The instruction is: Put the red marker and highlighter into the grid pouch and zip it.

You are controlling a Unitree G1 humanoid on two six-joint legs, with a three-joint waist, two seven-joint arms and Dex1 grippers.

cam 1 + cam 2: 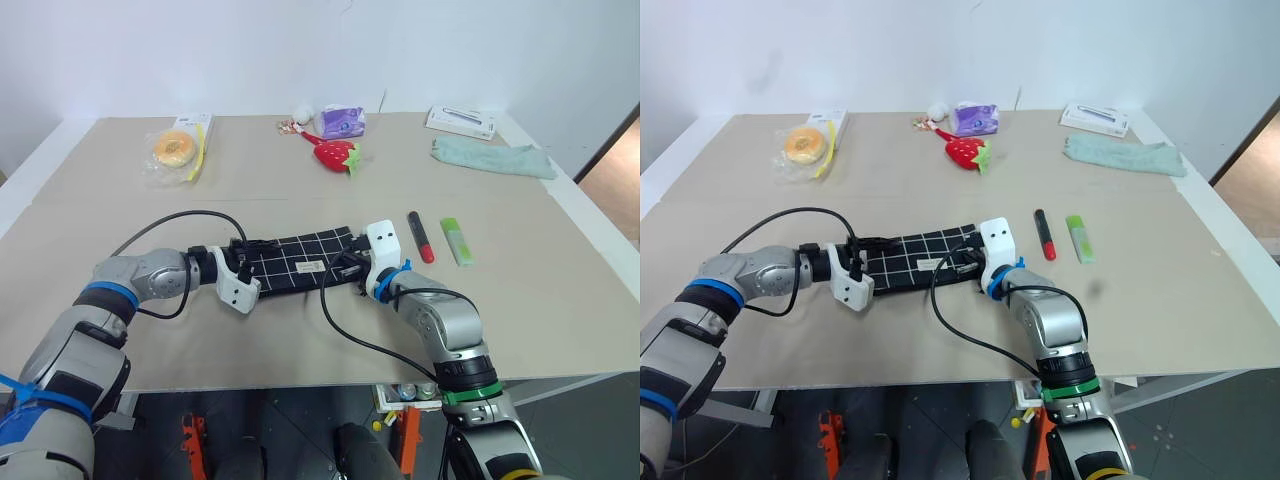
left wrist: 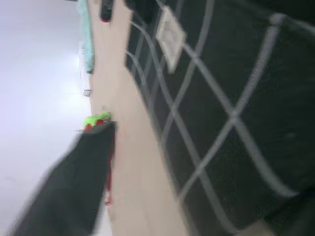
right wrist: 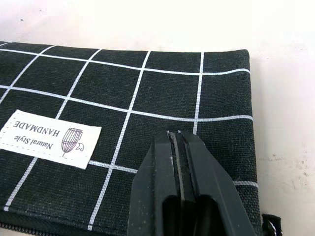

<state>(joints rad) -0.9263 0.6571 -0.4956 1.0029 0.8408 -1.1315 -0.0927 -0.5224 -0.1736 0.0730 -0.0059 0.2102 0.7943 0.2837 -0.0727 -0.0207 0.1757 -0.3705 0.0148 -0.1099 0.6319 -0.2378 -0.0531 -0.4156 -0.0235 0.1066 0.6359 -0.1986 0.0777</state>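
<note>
My right claw (image 3: 178,140): fingers pressed together over the grid pouch (image 1: 300,250); grasp unclear; left claw (image 1: 240,262) at its other end, blurred, state indeterminate; red marker (image 1: 421,237), highlighter (image 1: 457,240) beside the pouch on the table (image 1: 300,330).

A: We're looking down on a broad beige surface (image 1: 300,330), matte, evenly lit, no hard glare.

B: And behind it a plain white wall (image 1: 300,50), running the full width of the far edge.

A: White border along both sides of the surface too. Off to the right, a strip of warm wooden floor (image 1: 615,185).

B: Below the near edge, dark floor (image 1: 300,440), with orange and black gear standing on it.
</note>
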